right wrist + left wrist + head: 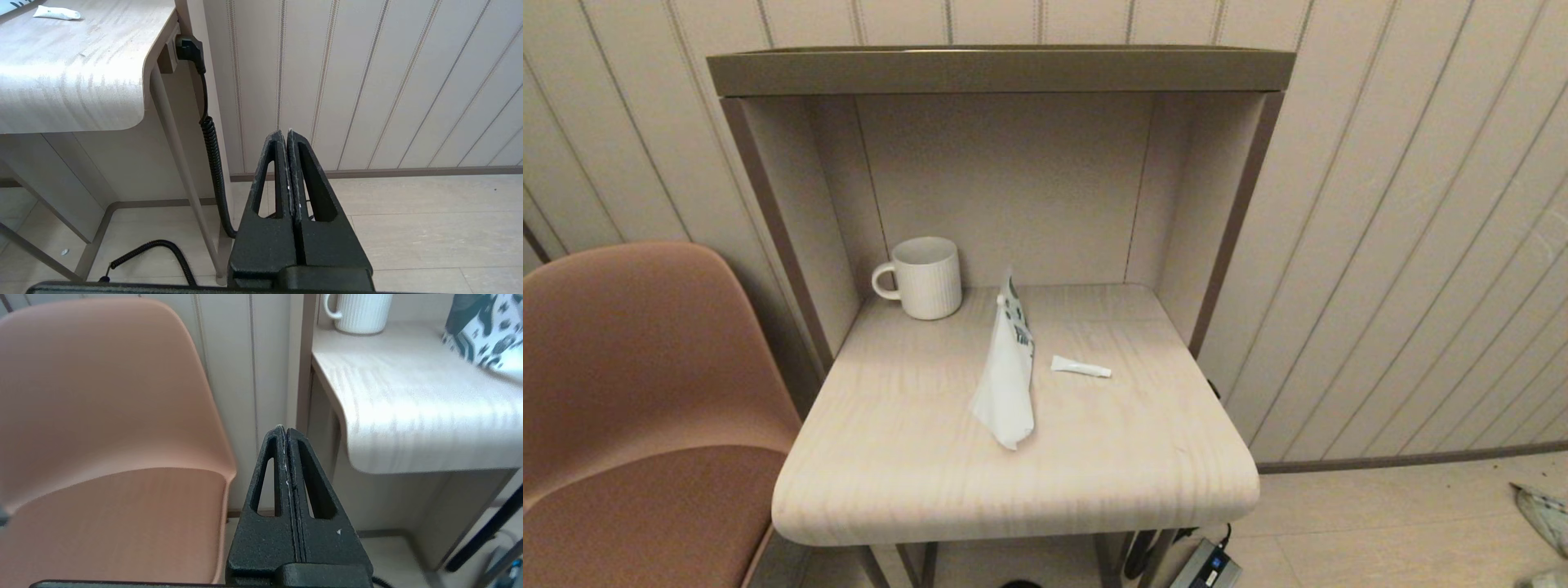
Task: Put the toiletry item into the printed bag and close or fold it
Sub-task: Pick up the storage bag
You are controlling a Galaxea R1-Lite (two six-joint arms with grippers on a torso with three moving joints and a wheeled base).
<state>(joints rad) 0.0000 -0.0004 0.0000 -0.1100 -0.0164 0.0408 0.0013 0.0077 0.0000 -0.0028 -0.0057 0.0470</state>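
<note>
The toiletry item [1080, 367], a tiny white tube, lies flat on the pale wooden table [915, 457], just right of the printed bag; it also shows far off in the right wrist view [56, 13]. The printed bag [1008, 376] is a crinkly white bag with its dark leaf-printed end [484, 330] raised toward the back. My left gripper [285, 430] hangs shut and empty below the table's left edge, beside the chair. My right gripper [285, 134] is shut and empty, low to the right of the table over the floor. Neither arm shows in the head view.
A white ribbed mug [925, 278] stands at the back left under the shelf hood [1001, 69]. A pink chair [629, 384] sits left of the table. A black coiled cable [212, 151] hangs from a plug by the table's right leg.
</note>
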